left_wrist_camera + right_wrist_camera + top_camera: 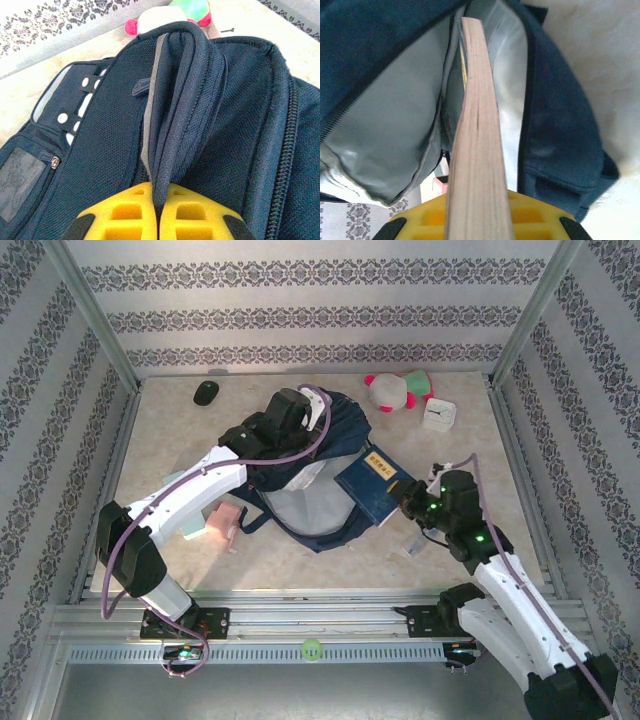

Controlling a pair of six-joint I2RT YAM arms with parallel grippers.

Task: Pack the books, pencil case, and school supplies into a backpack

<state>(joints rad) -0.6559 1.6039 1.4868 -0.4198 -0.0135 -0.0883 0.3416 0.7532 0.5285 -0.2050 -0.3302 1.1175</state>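
The navy backpack (300,445) lies open in the middle of the table, its grey lining (305,508) facing me. My left gripper (298,412) is shut on a fold of fabric at its top; in the left wrist view the yellow fingers (125,212) pinch a dark padded strip (172,110). My right gripper (410,498) is shut on the navy book (372,480), whose far end sits at the bag's mouth. The right wrist view shows the book's page edge (477,140) pointing into the grey lining (385,130). A pale pink piece (224,520) lies left of the bag.
A black mouse (206,392) sits at the back left. The pink-and-white plush toy (397,390) and a white square clock (439,414) are at the back right. Patterned walls and metal posts close in the table on three sides.
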